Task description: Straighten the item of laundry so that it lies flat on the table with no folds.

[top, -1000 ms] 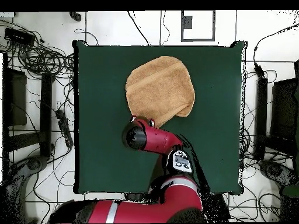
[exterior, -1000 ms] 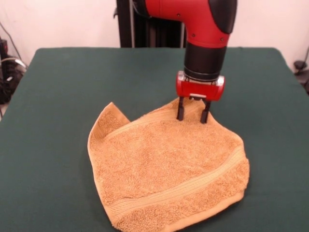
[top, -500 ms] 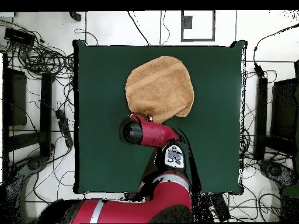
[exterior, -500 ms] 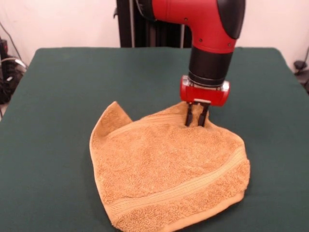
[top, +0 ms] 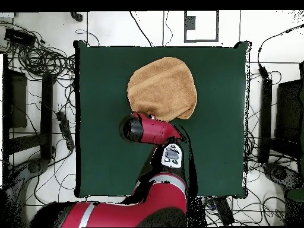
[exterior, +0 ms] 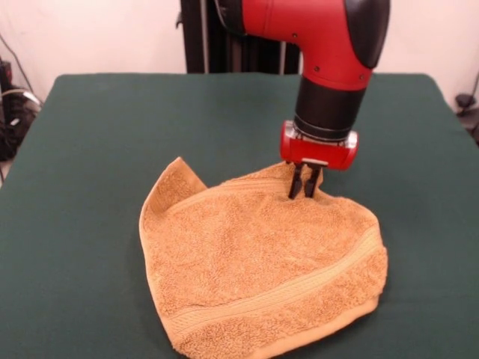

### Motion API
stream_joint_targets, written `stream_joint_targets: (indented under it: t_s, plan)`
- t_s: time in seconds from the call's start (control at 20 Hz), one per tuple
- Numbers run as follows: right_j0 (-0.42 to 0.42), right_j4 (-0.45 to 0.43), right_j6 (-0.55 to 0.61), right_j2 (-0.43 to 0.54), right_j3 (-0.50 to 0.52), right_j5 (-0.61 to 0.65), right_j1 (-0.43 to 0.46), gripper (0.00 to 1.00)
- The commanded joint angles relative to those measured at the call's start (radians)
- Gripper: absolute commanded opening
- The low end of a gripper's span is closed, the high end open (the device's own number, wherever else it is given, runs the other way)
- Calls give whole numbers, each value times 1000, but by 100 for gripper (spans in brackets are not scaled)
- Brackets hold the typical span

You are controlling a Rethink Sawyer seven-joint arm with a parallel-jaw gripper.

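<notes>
We see the towel (exterior: 262, 262) lying on the desk (exterior: 97, 149), toward the side that is far from the robot's base and about midway across the width; in the overhead view the towel (top: 161, 88) sits in the upper middle of the green desk (top: 101, 148). It is not flat yet. Its outline is rounded, not square. One corner at the left in the front view stands up in a small peak, and the front right edge shows a double layer, so we judge that a part is folded under there. One woven band runs across the near part.

The claw (exterior: 304, 183) is at the far edge of the towel, and its fingers are close together with a small ridge of cloth pinched between them. The cloth rises a little at this place.

In our judgement the task is at an early stage: the grasp is made, but the pulling out of the folded parts and the smoothing are not done.
</notes>
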Motion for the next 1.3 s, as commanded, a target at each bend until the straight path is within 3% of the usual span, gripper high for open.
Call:
stream_joint_targets:
  t_s: [0.05,0.35,0.6,0.8,1.2,1.3]
  plan:
    - [-70,68,231,137,-155,-251,375,0]
    - [34,186,361,73,-55,-172,281,0]
    - [5,151,324,139,87,-207,134,0]
    - [33,151,321,118,173,-165,13,0]
    - [121,244,361,87,232,-95,-97,0]
    - [180,278,376,39,236,-61,-123,0]
